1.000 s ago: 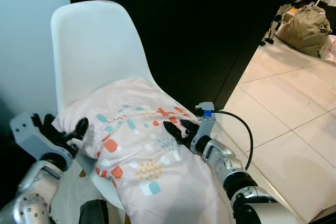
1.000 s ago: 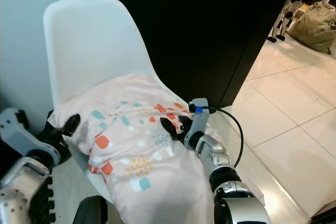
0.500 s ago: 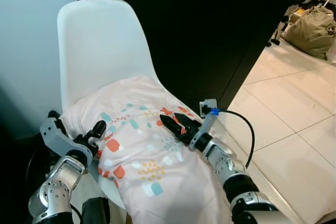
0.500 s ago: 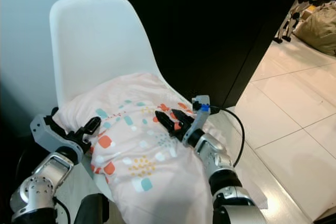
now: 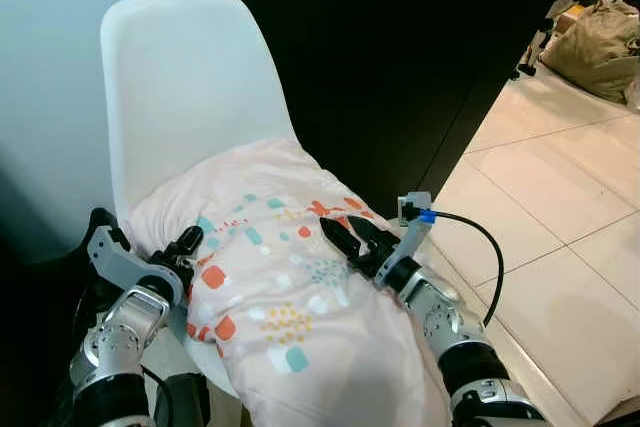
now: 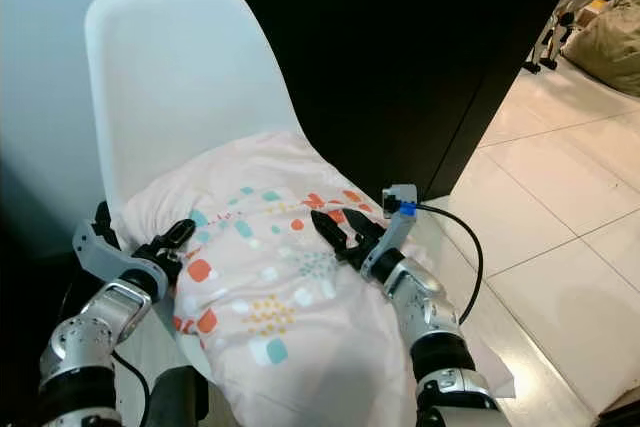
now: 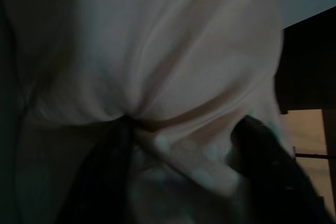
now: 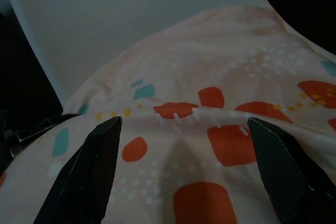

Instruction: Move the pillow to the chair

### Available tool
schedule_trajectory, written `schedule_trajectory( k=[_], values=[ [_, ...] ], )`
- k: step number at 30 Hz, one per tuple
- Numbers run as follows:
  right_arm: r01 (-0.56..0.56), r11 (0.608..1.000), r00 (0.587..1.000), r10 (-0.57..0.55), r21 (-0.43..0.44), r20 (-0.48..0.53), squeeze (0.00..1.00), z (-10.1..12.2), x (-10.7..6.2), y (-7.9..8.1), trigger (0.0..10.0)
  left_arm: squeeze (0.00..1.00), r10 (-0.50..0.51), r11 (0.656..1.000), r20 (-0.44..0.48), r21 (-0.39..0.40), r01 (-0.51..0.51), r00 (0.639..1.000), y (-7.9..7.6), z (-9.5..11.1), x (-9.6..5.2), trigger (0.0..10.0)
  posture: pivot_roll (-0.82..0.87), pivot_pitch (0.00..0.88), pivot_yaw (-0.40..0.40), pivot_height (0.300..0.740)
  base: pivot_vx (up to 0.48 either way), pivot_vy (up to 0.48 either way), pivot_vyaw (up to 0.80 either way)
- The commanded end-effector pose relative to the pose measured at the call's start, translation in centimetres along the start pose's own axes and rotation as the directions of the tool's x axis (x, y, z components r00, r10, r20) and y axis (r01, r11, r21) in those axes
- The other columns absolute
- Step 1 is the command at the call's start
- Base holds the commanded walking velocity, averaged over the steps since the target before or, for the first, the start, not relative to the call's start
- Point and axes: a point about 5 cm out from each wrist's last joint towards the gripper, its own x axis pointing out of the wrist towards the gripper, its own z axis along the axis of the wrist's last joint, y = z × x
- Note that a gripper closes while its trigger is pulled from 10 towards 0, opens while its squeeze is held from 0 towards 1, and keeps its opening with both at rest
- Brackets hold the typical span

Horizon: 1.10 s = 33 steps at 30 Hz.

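A pale pink pillow (image 5: 270,277) with orange and teal marks lies on the seat of a white shell chair (image 5: 190,87), its near end hanging over the front edge. My left gripper (image 5: 185,244) is at the pillow's left edge. In the left wrist view its fingers (image 7: 262,166) stand apart with bulging pillow fabric (image 7: 173,66) between them. My right gripper (image 5: 348,234) rests on top of the pillow near its right side. It is open, and the right wrist view shows its fingers (image 8: 94,166) spread wide over the patterned cover (image 8: 210,77).
A black panel (image 5: 400,47) stands behind and right of the chair, and a pale wall (image 5: 50,67) is on the left. Glossy floor tiles (image 5: 560,177) stretch to the right, where a stuffed tan bag (image 5: 595,42) sits far off.
The view has shifted a little. My left gripper has moved down and come in against the pillow's left edge. The right gripper stays on top of the pillow, which has not moved on the chair.
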Motion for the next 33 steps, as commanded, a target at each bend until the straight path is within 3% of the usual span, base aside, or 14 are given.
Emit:
schedule_trajectory(
  k=[1,12,18,19,21,22,24,25,26,27,28,30,32,33],
  values=[
    [0.024,1.0,1.0,-0.025,0.005,0.016,0.0,0.5,-0.4,-0.5,10.0,0.0,-0.042,0.999,-0.007,-0.027,0.042,0.999,-0.9,-0.1,0.6,0.0,0.1,0.088,-0.169,0.505,0.0,0.0,0.0],
    [0.038,0.999,0.999,-0.039,0.005,0.036,0.0,1.0,-0.3,-0.4,10.0,0.0,-0.068,0.997,-0.005,-0.025,0.068,0.998,-1.5,0.2,1.3,0.0,0.1,0.08,-0.165,0.505,0.0,0.0,0.0],
    [0.044,0.999,0.998,-0.044,0.011,0.042,0.0,1.0,-0.2,-0.4,10.0,0.0,-0.103,0.993,0.041,0.065,0.1,0.994,-2.3,1.1,1.2,0.0,0.11,0.076,-0.163,0.505,0.0,0.0,0.0],
    [0.045,0.999,0.998,-0.046,0.013,0.043,0.0,1.1,-0.2,-0.3,10.0,0.0,-0.121,0.984,0.057,0.14,0.112,0.991,-2.9,1.5,1.2,0.0,0.11,0.074,-0.161,0.505,0.0,0.0,0.0],
    [0.054,0.998,0.997,-0.055,0.018,0.051,0.0,1.1,-0.1,-0.3,10.0,0.0,-0.186,0.897,0.079,0.42,0.136,0.979,-5.5,2.4,1.0,0.0,0.11,0.069,-0.157,0.505,0.0,0.0,0.0],
    [0.059,0.998,0.996,-0.06,0.021,0.059,0.0,1.2,-0.1,-0.4,10.0,0.0,-0.27,0.824,0.1,0.538,0.176,0.958,-7.8,3.0,0.7,0.0,0.11,0.066,-0.155,0.505,0.0,0.0,0.0],
    [0.068,0.997,0.995,-0.07,0.029,0.073,0.0,1.4,0.0,-0.4,10.0,0.0,-0.391,0.718,0.134,0.663,0.211,0.911,-11.2,3.9,0.0,0.0,0.12,0.064,-0.153,0.505,0.0,0.0,0.0],
    [0.068,0.997,0.995,-0.07,0.029,0.073,0.0,1.4,0.0,-0.4,10.0,0.0,-0.391,0.718,0.134,0.663,0.211,0.911,-11.2,3.9,0.0,0.0,0.12,0.064,-0.153,0.505,0.0,0.0,0.0],
    [0.073,0.997,0.994,-0.075,0.034,0.079,0.0,1.5,0.1,-0.5,10.0,0.0,-0.43,0.682,0.15,0.7,0.212,0.89,-12.3,4.3,-0.3,0.0,0.12,0.063,-0.153,0.505,0.0,0.0,0.0],
    [0.082,0.996,0.992,-0.086,0.041,0.087,0.0,1.6,0.1,-0.6,10.0,0.0,-0.499,0.583,0.192,0.795,0.164,0.845,-14.8,5.3,-1.1,0.0,0.12,0.061,-0.153,0.505,0.0,0.0,0.0],
    [0.082,0.996,0.992,-0.086,0.041,0.087,0.0,1.6,0.1,-0.6,10.0,0.0,-0.499,0.583,0.192,0.795,0.164,0.845,-14.8,5.3,-1.1,0.0,0.12,0.061,-0.153,0.505,0.0,0.0,0.0],
    [0.089,0.995,0.991,-0.093,0.046,0.091,0.0,1.6,0.2,-0.6,10.0,0.0,-0.562,0.528,0.23,0.839,0.131,0.794,-16.7,6.3,-1.9,0.0,0.12,0.052,-0.15,0.505,0.0,0.0,0.0],
    [0.092,0.995,0.991,-0.096,0.047,0.092,0.0,1.6,0.2,-0.7,10.0,0.0,-0.586,0.511,0.238,0.851,0.125,0.774,-17.4,6.6,-2.2,0.0,0.13,0.052,-0.15,0.505,0.0,0.0,0.0],
    [0.097,0.994,0.99,-0.102,0.052,0.098,0.0,1.6,0.2,-0.7,10.0,0.0,-0.63,0.477,0.267,0.874,0.092,0.73,-18.7,7.5,-3.2,0.0,0.13,0.048,-0.149,0.505,0.0,0.0,0.0]
  ],
)
